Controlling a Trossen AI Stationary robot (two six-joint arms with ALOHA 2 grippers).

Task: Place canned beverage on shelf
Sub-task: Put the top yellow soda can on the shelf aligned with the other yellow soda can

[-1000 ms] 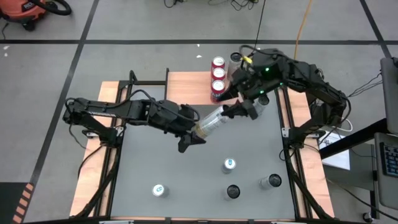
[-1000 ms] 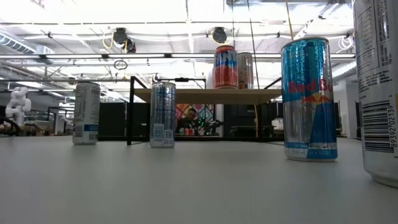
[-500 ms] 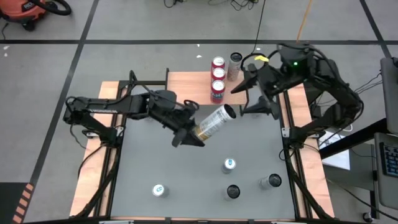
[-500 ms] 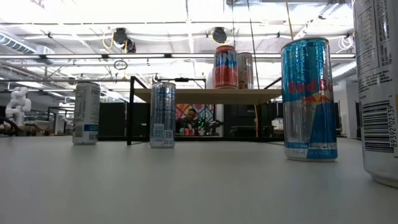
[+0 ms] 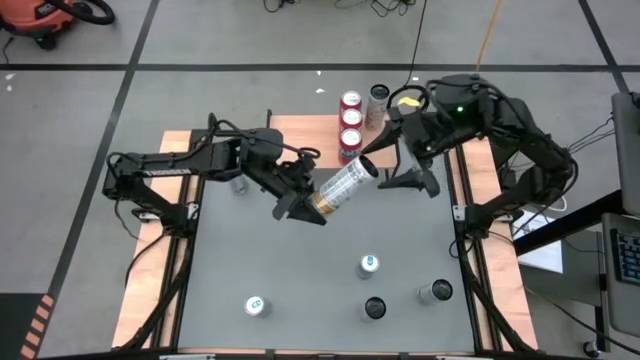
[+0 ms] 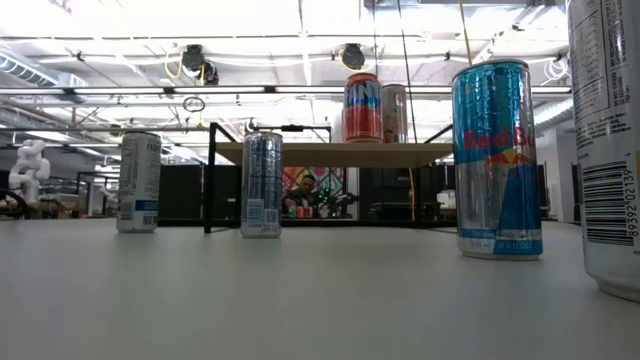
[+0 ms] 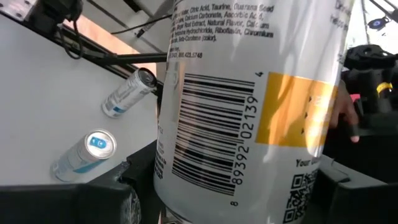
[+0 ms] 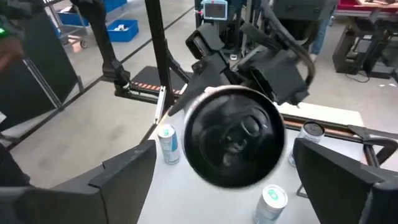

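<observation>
Wooden shelf (image 5: 312, 140) bears four cans (image 5: 351, 125); my left hand (image 5: 312, 201) clasps one white can (image 5: 343, 184), right hand (image 5: 398, 163) released beside it.

The held can (image 7: 249, 106) is overfilling the left wrist view, its top and base being cut off by the picture's edges. It is also covering part of the left gripper (image 5: 300, 205), whose finger contact is not showing clearly in the high view. In the right wrist view, the can's dark top end (image 8: 235, 137) is appearing blurred, but its pull tab is showing. In the low view, a large can (image 6: 606, 140) is being cropped by the right and top edges, and neither arm is showing. On the shelf (image 6: 330, 153), a second can (image 6: 396, 112) is standing partly hidden behind the red can (image 6: 362, 107).
</observation>
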